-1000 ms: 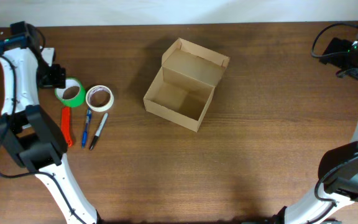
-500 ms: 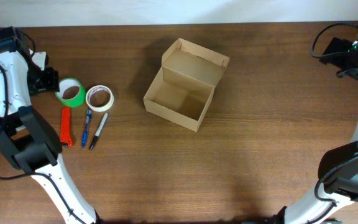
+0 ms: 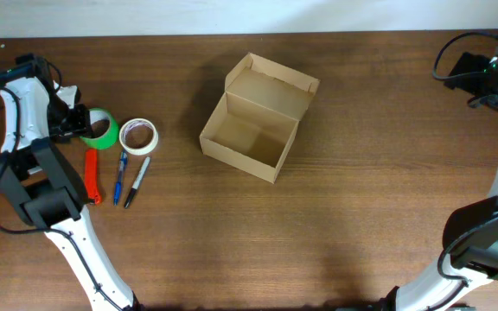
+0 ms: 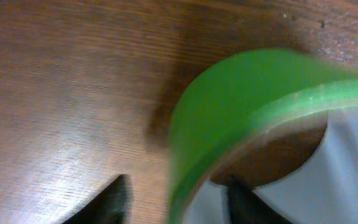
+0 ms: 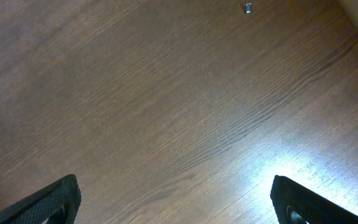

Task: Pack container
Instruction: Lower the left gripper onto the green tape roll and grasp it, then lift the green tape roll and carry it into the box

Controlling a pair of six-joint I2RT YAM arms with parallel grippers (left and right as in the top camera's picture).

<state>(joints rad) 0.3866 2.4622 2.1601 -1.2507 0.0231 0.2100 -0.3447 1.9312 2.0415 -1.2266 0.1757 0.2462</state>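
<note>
Left gripper (image 4: 176,194) narrowed around the green tape roll (image 3: 99,130).
At upper left, its jaws straddled the roll's wall, not yet pinching; likely the first item for the empty container (image 3: 239,158). Right gripper (image 5: 173,190) gaped wide.

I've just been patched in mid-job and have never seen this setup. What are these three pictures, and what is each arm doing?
Two robot arms sit at a wooden table. The wide picture looks down from above; the other two come from a camera on each wrist. Midtable stands the container, a cardboard box, open and empty. Near the left arm lie a green tape roll, a pale tape roll, an orange tool, a blue pen and a dark pen. The left pincer straddles the green roll's wall, one finger inside, one outside, not visibly clamped. The right pincer hangs open over bare wood, holding nothing.
</note>
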